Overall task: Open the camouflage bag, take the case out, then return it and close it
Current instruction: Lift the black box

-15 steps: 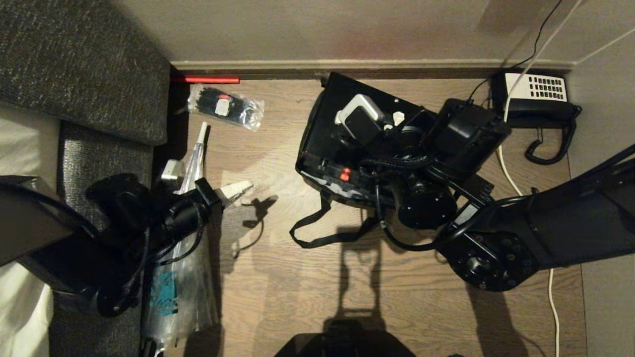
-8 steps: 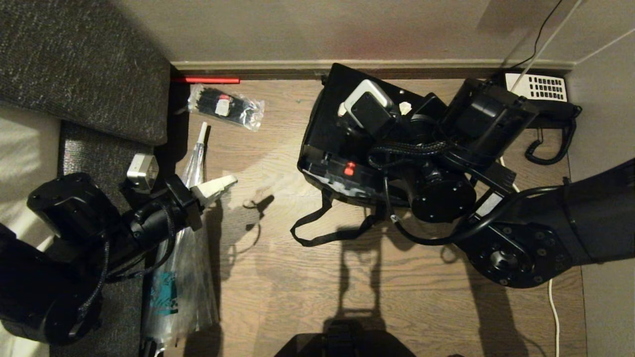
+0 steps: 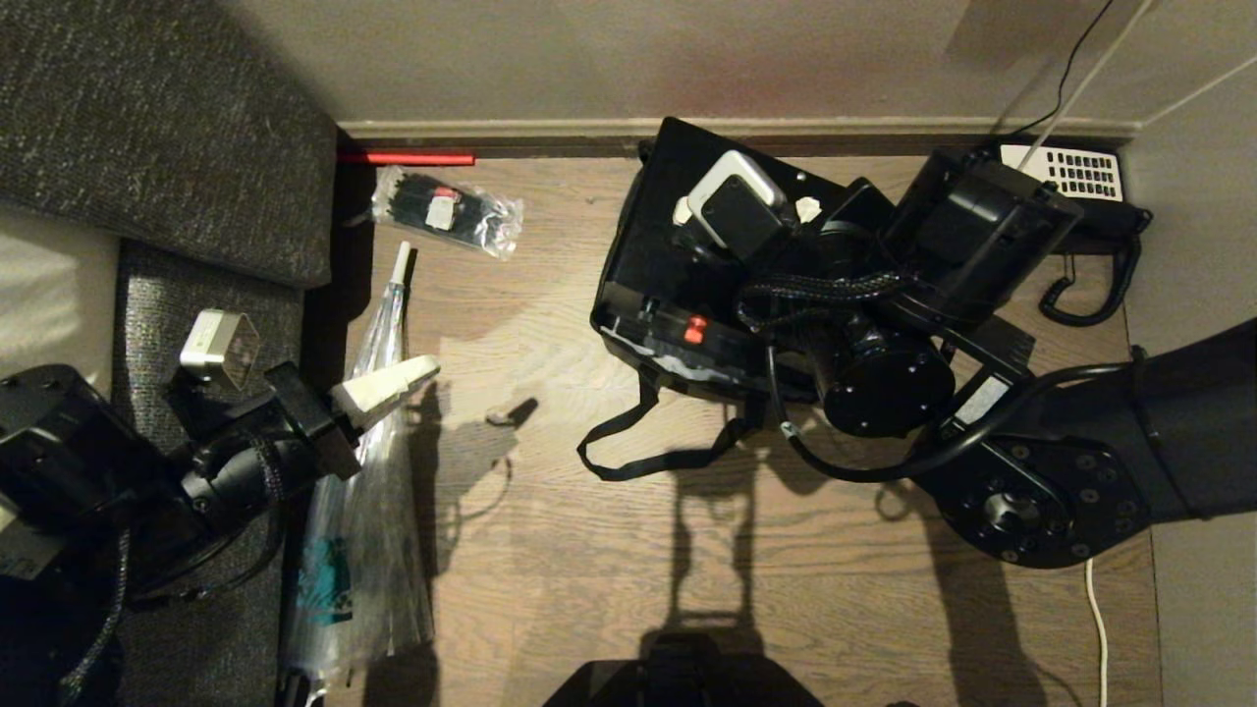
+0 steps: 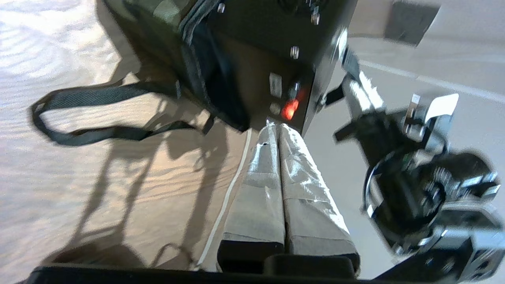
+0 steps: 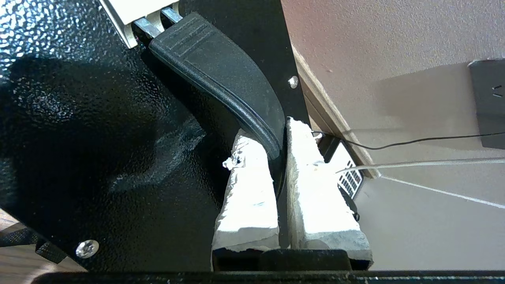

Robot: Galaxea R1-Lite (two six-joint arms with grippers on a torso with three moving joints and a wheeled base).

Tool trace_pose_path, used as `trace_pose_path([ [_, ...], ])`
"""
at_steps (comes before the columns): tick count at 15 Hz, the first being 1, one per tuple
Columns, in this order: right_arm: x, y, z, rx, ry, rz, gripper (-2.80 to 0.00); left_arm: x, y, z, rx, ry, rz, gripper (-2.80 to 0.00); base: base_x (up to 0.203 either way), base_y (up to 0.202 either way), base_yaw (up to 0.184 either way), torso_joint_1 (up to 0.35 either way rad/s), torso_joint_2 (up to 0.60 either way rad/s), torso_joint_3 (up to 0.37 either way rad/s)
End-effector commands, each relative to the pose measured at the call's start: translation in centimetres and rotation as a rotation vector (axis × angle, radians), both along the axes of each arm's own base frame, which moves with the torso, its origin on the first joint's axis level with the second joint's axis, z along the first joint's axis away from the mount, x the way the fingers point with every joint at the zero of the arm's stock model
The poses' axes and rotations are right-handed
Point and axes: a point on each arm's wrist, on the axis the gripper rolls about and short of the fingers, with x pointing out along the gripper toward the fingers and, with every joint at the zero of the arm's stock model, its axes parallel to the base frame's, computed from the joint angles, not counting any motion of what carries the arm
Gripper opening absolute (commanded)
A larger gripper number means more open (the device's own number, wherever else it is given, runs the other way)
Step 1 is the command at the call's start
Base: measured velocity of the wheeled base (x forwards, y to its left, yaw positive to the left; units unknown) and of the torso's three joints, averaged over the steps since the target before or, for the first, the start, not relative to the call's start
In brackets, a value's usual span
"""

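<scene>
Head view, nearest first: the wooden floor (image 3: 550, 589) runs back to the skirting board. At its left edge, beside the grey sofa (image 3: 167, 147), the left pincer (image 3: 388, 381) hangs clenched and empty, its pale fingers (image 4: 276, 189) pressed flat together, above a long clear folded umbrella (image 3: 363, 550) lying on the boards. A small clear bag (image 3: 447, 211) of dark items lies further back near the skirting.

Toward the floor's far right corner sits the camouflage bag (image 4: 158, 15), its black strap handle (image 3: 638, 447) looped across the boards. The case (image 3: 658, 245), glossy black with a red button (image 3: 695, 329) on the near side, stands tilted in the bag's mouth. The right pincer (image 5: 281, 157) is clamped on the case's curved black carry handle (image 5: 221, 75). Behind it, in the corner against the wall, rests a desk telephone (image 3: 1065, 187).
</scene>
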Motion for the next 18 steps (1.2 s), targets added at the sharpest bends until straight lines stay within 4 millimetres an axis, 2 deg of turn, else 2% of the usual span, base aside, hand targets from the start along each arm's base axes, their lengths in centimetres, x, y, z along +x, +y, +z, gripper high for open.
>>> trace_pose_path([
  [1, 0.0, -0.1, 0.2, 0.003, -0.006, -0.007, -2.80, -2.0, 0.3, 0.3, 0.031, -0.050, 0.014, -2.80, 0.000, 0.000, 0.000, 0.000, 0.00, 0.000],
  [5, 0.0, 0.1, -0.1, -0.003, 0.002, -0.003, -2.80, -5.9, 1.2, -3.3, 0.212, -0.022, 0.113, -2.80, 0.000, 0.000, 0.000, 0.000, 0.00, 0.000],
  [6, 0.0, 0.2, -0.1, -0.003, 0.001, -0.003, -2.80, -6.7, 1.4, -3.3, 0.240, -0.041, 0.144, -2.80, 0.000, 0.000, 0.000, 0.000, 0.00, 0.000],
  [10, 0.0, 0.1, 0.1, -0.002, -0.003, -0.004, -2.80, -10.3, 2.3, -1.0, 0.240, -0.164, 0.232, -2.80, 0.000, 0.000, 0.000, 0.000, 0.00, 0.000],
  [14, -0.3, 0.2, 0.2, -0.001, -0.004, 0.003, -2.80, -16.8, 2.7, -0.8, 0.239, -0.208, 0.233, -2.80, 0.000, 0.000, 0.000, 0.000, 0.00, 0.000],
  [16, -0.5, 0.2, 0.3, 0.001, -0.005, 0.007, -2.80, -20.6, 2.9, -1.7, 0.236, -0.234, 0.244, -2.80, 0.000, 0.000, 0.000, 0.000, 0.00, 0.000],
  [18, -0.5, 0.1, 0.4, 0.002, -0.006, 0.007, -2.80, -24.0, 3.1, -3.7, 0.262, -0.253, 0.288, -2.80, 0.000, 0.000, 0.000, 0.000, 0.00, 0.000],
])
